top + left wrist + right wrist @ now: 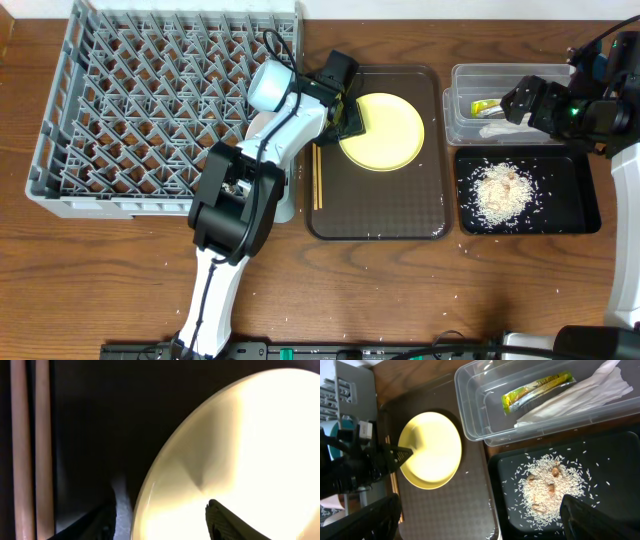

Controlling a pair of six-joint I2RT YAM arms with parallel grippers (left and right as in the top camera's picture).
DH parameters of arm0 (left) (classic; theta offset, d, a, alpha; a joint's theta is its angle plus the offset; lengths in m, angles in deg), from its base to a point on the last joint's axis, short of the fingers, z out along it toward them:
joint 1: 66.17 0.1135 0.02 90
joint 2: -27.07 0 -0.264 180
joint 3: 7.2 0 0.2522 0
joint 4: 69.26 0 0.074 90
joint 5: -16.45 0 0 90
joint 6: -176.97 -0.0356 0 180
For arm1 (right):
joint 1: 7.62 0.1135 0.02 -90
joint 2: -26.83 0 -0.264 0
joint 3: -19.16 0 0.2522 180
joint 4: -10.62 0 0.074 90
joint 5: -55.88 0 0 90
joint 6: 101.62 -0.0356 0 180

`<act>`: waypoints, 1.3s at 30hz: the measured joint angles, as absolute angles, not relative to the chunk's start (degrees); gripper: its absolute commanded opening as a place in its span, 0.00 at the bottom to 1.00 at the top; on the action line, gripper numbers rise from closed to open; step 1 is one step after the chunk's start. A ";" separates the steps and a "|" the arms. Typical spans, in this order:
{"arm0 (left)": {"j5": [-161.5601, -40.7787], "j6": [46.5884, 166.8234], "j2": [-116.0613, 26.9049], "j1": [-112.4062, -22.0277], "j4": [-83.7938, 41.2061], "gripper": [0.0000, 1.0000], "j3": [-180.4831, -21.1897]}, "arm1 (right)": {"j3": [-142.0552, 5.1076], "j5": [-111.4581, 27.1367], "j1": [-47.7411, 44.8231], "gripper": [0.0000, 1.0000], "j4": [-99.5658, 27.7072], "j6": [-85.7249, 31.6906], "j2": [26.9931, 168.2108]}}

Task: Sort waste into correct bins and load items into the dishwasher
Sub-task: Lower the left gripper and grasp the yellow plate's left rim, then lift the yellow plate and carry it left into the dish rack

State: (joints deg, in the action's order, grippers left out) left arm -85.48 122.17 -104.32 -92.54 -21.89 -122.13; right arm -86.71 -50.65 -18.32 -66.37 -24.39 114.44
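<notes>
- Left pincer (159, 511) stands partly wide, jaws astride the yellow plate's (388, 132) left rim.
- Plate lies on the brown tray (400, 210), apart from its walls; chopsticks (317, 176) lie near the tray's left edge.
- Right pincer (480, 502) is wide and empty, above the clear tub (458, 78).

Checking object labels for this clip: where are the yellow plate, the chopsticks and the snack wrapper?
yellow plate (392, 132), overhead view, middle of its face.
chopsticks (318, 178), overhead view, midway along the pair.
snack wrapper (537, 389), right wrist view, middle of the packet.
</notes>
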 measured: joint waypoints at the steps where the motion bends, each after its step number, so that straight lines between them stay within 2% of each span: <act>1: -85.69 122.19 -103.95 -92.54 -22.49 0.59 -121.32 | -86.71 -50.65 -18.32 0.99 -66.37 -24.39 114.44; 8: -90.09 122.80 -101.83 -92.47 -31.29 0.51 -115.20 | -86.69 -50.65 -18.30 0.99 -66.37 -24.39 114.44; 11: -91.46 122.78 -101.46 -92.45 -33.76 0.44 -113.49 | -86.71 -50.65 -18.32 0.99 -66.37 -24.39 114.44; 12: -91.73 122.72 -101.31 -92.47 -34.00 0.39 -113.12 | -86.71 -50.67 -18.32 0.99 -66.37 -24.39 114.44; 15: -92.58 123.07 -101.18 -92.49 -34.35 0.10 -112.27 | -86.69 -50.67 -18.32 0.99 -66.39 -24.39 114.44; 16: -92.67 122.93 -101.18 -92.49 -34.40 0.08 -112.01 | -86.69 -50.67 -18.32 0.99 -66.37 -24.39 114.44; 28: -92.65 122.24 -100.19 -92.54 -33.65 0.07 -110.76 | -86.69 -50.65 -18.32 0.99 -66.37 -24.39 114.44; 39: -91.22 116.47 -87.10 -92.58 -32.19 0.07 -107.83 | -86.69 -50.65 -18.32 0.99 -66.37 -24.39 114.44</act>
State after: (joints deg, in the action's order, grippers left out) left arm -91.22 116.47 -87.10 -92.58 -32.19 -107.83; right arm -86.69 -50.65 -18.32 -66.37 -24.39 114.44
